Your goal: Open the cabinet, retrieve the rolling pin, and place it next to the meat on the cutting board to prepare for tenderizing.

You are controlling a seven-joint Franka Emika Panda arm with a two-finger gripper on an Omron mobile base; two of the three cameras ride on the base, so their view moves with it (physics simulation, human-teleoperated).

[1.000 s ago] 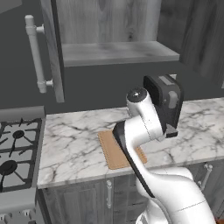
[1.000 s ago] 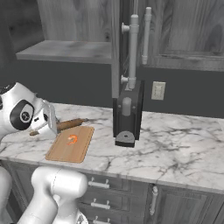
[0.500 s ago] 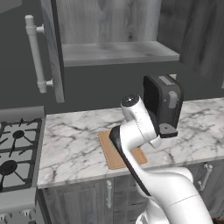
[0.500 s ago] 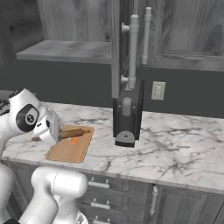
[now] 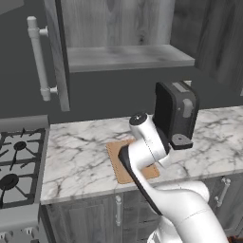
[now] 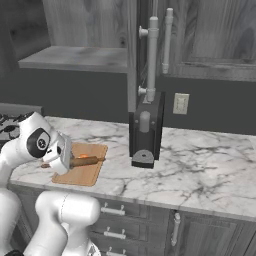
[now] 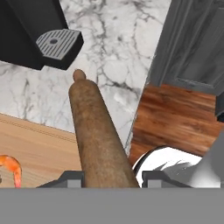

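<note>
My gripper (image 6: 71, 161) is shut on the rolling pin (image 6: 86, 161), a brown wooden cylinder held low and level over the cutting board (image 6: 89, 174). In the hand view the rolling pin (image 7: 94, 135) runs up from between my fingertips (image 7: 72, 178). Its far end points at the counter past the cutting board (image 7: 35, 148). The meat (image 7: 13, 168), a small orange curl, lies on the board just left of the pin; the meat (image 6: 83, 156) sits right behind the pin in the right base view. I cannot tell whether the pin touches the board. The cabinet (image 5: 128, 57) stands open, its door (image 5: 53, 52) swung left.
A black coffee machine (image 6: 146, 130) stands on the marble counter (image 6: 200, 165) just right of the board. A gas stove (image 5: 19, 156) is at the left. The other open cabinet door with its bar handle (image 6: 152, 55) hangs above the machine. The counter's front edge and wood floor (image 7: 175, 118) lie below my hand.
The arm has come down with the rolling pin, which now hangs low over the board beside the meat. The grip stays shut.
</note>
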